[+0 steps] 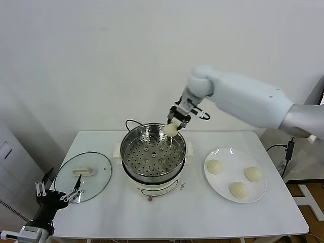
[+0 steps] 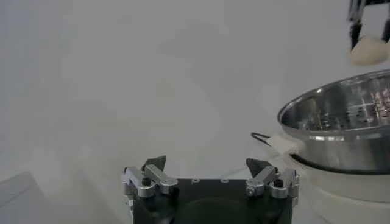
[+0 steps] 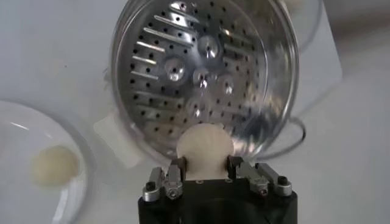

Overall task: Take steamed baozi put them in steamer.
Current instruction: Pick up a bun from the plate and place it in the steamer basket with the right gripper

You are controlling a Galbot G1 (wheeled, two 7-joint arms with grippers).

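Note:
My right gripper (image 1: 173, 123) is shut on a cream-white baozi (image 1: 170, 129) and holds it above the far rim of the steel steamer (image 1: 132, 144). In the right wrist view the baozi (image 3: 204, 146) sits between the fingers, over the steamer's (image 3: 158, 67) perforated bottom, which holds nothing. Three more baozi (image 1: 215, 166) (image 1: 252, 173) (image 1: 238, 189) lie on the white plate (image 1: 223, 192) to the right. My left gripper (image 1: 56, 195) is open and empty, parked high above the table's front left corner; it shows in the left wrist view (image 2: 207, 167).
A glass lid (image 1: 66, 185) with a cream handle (image 1: 83, 171) lies on the table left of the steamer, close to the left gripper. The steamer stands on a white cooker base (image 1: 152, 188) with a black cord (image 1: 132, 123) behind it.

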